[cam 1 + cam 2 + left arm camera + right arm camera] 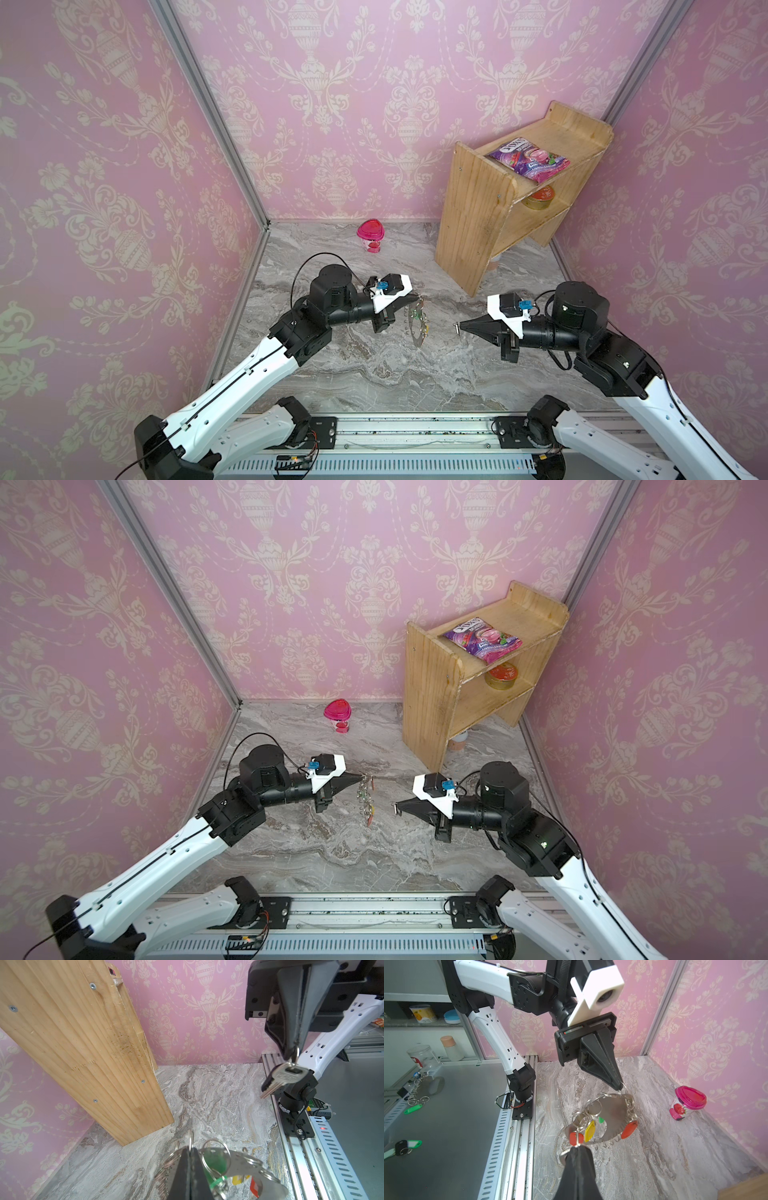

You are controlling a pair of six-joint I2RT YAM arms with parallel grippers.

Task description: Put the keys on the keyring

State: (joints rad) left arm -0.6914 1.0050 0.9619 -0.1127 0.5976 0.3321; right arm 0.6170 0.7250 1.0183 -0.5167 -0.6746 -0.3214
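Keys: judged light, stiff, slick metal with a black tag, dangling from the clenched right tool, which pinches their loop; keyring: rigid plate, probably heavier, hanging over the desk from the clenched left tool, likely to swing, best gripped by rim loops.

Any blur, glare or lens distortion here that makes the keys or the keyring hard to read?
Both top views: even light, walls splayed by the wide lens, the keyring small and hard to pick from the marble tabletop. Left wrist view: the keys sharp, no glare. Right wrist view: the keyring clear, its plate dully shiny, coloured tags crisp; no harsh shadows.
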